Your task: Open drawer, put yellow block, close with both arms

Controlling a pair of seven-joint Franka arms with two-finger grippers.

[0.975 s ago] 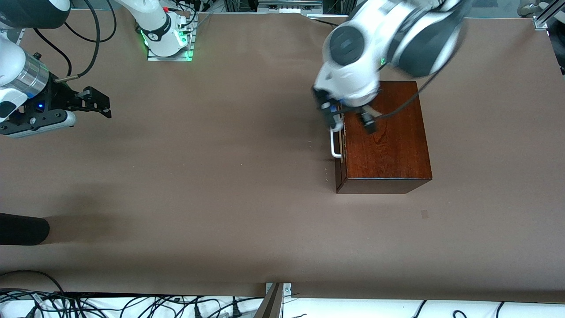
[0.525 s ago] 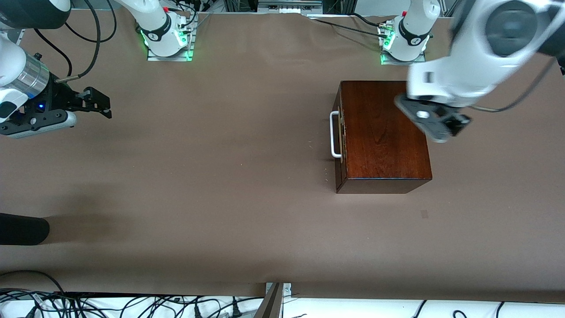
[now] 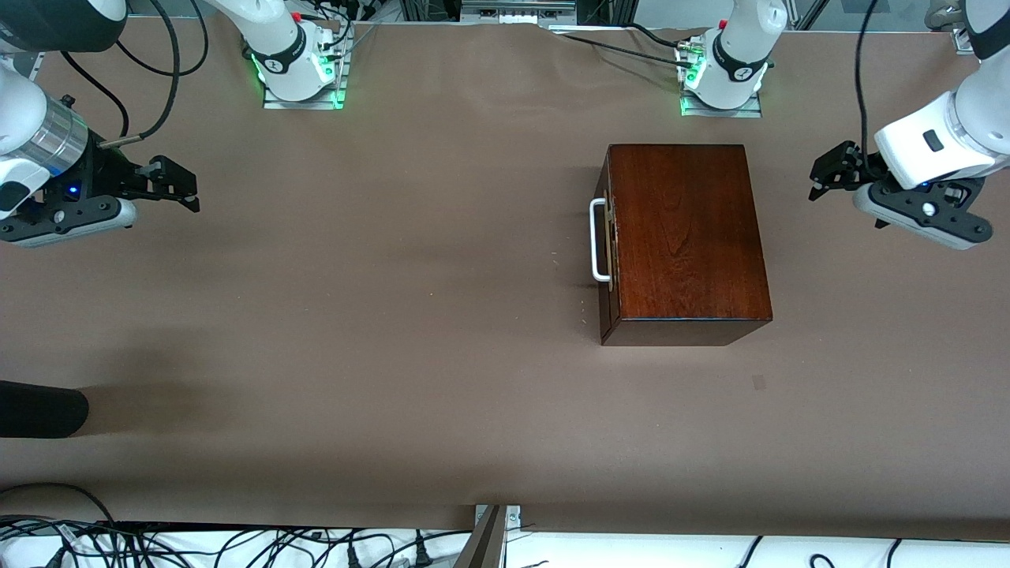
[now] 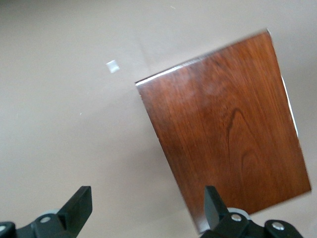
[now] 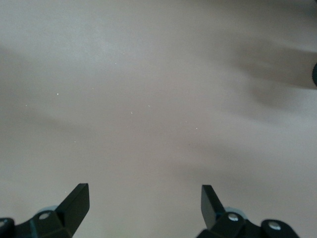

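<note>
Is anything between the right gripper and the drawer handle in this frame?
Nothing visible. Only bare table lies between the open right gripper, over its own end of the table, and the drawer handle, which faces it. The drawer is shut. The open left gripper hangs beside the box.

No text, label, brand, number or sign can be read anywhere; the round marks on the arm bases (image 3: 282,61) are too small to make out.
</note>
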